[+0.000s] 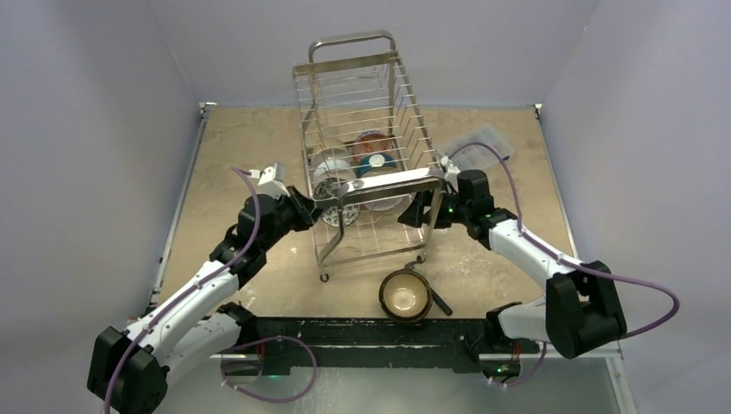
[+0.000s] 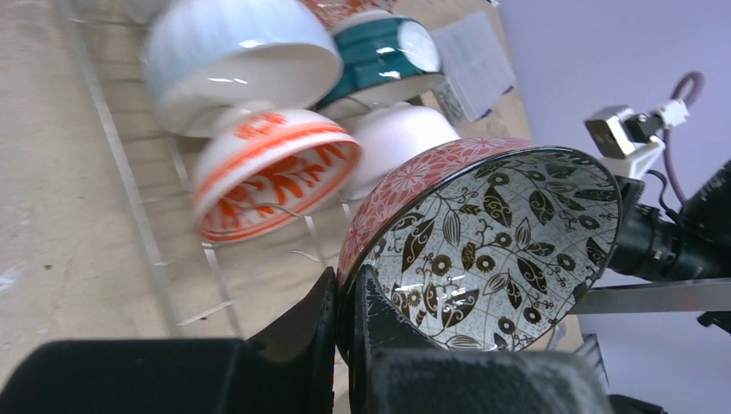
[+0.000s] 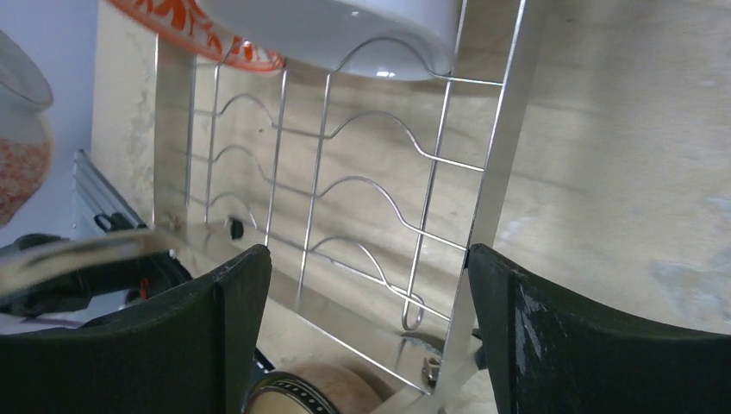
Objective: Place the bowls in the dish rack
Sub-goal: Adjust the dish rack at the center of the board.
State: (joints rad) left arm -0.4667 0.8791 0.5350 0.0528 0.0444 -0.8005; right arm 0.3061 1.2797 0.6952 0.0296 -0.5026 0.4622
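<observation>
The chrome wire dish rack [image 1: 371, 103] stands mid-table with several bowls on its lower tier: an orange-and-white one [image 2: 267, 172], a white one [image 2: 233, 60] and a teal one [image 2: 379, 56]. My left gripper [image 2: 349, 319] is shut on the rim of a red bowl with a leaf-patterned white inside [image 2: 509, 233], held tilted at the rack's front left [image 1: 334, 205]. My right gripper [image 3: 366, 328] is open at the rack's front right corner [image 1: 420, 211], its right finger beside the rack's flat post [image 3: 491, 198], nothing held. A dark brown bowl with a cream inside [image 1: 405, 295] sits on the table in front of the rack.
A clear plastic box [image 1: 483, 142] lies at the back right of the table. The tabletop [image 1: 241, 155] is walled on the left, right and rear. The rack's thin legs [image 1: 324, 259] stand between the two arms.
</observation>
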